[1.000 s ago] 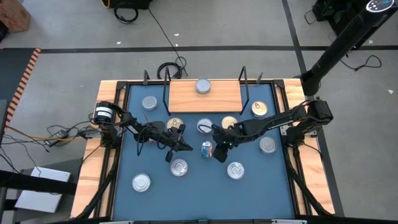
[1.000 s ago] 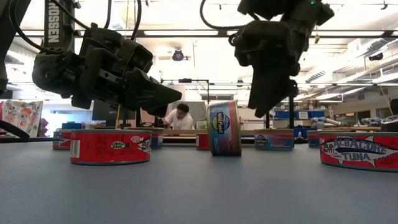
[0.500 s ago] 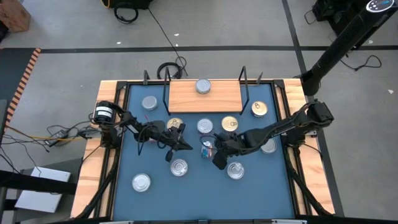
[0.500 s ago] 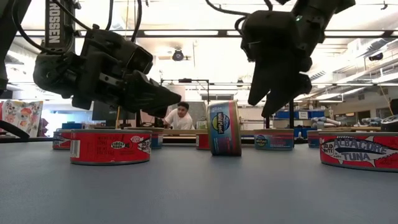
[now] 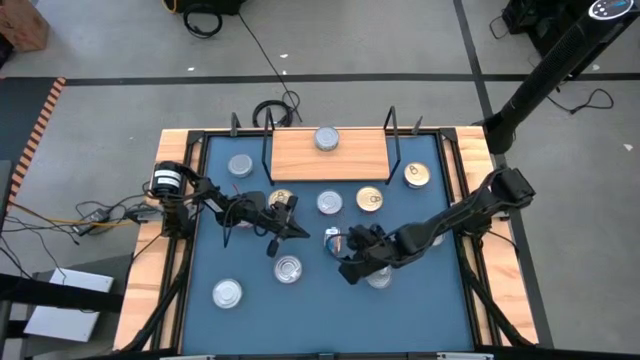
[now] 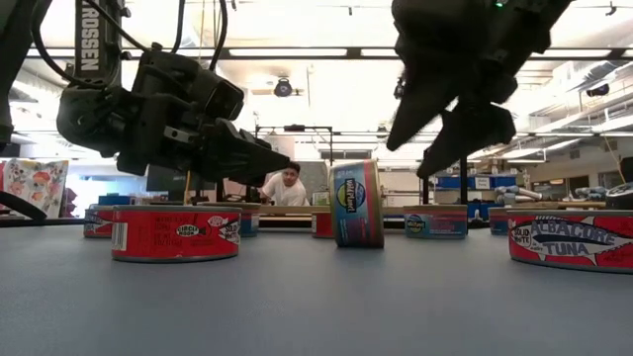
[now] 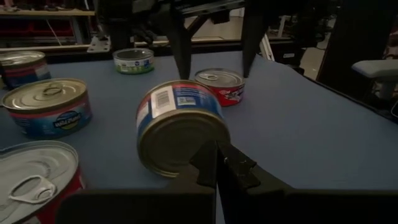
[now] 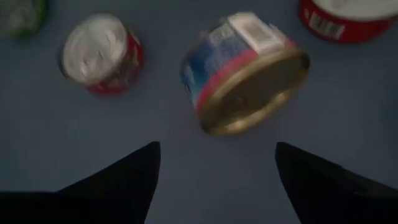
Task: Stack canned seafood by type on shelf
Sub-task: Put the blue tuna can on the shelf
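Observation:
A blue and red tin (image 5: 332, 238) stands on its curved side wall on the blue table top, seen also in the low view (image 6: 356, 203). My left gripper (image 5: 303, 235) is shut and hovers just left of it, pointing at its gold bottom face (image 7: 180, 134), with a gap between them. My right gripper (image 5: 346, 266) is open and raised above the table on the tin's near side; the tin (image 8: 242, 71) lies ahead of its spread fingers. The wooden shelf (image 5: 300, 155) stands at the far edge with one silver-topped tin (image 5: 326, 138) on it.
Flat tins lie around on the table: gold-topped ones (image 5: 281, 200) (image 5: 369, 199) (image 5: 417, 175), silver ones (image 5: 240, 165) (image 5: 329, 203) (image 5: 288, 268) (image 5: 228, 293), and one under my right gripper (image 5: 380, 277). Black wire uprights (image 5: 392, 135) flank the shelf. A person (image 6: 287, 186) sits beyond the table.
My right gripper has swung from the tin's right side round toward the table's near edge and has risen a little. The tin on its side wall has stayed where it was.

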Controlling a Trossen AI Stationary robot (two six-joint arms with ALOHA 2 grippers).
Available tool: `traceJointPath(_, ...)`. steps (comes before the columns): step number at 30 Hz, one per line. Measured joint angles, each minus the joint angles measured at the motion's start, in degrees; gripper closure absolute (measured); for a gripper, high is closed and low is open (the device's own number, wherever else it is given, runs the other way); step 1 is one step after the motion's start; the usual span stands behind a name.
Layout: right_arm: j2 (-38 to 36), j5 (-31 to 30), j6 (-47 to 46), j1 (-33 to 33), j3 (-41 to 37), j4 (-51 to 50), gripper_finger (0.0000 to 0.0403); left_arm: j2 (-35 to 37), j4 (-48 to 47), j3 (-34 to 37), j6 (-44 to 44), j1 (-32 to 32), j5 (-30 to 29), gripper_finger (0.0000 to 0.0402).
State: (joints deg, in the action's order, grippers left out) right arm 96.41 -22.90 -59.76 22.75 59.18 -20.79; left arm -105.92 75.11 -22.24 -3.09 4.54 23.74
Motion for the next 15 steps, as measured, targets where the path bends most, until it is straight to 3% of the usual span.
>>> traceJointPath(15, 3.8, -10.4, -0.1, 1.1, 0.0, 2.7, 0.0073, 0.0, 0.2, 0.0, 3.2, -0.2, -3.7, 0.0396)
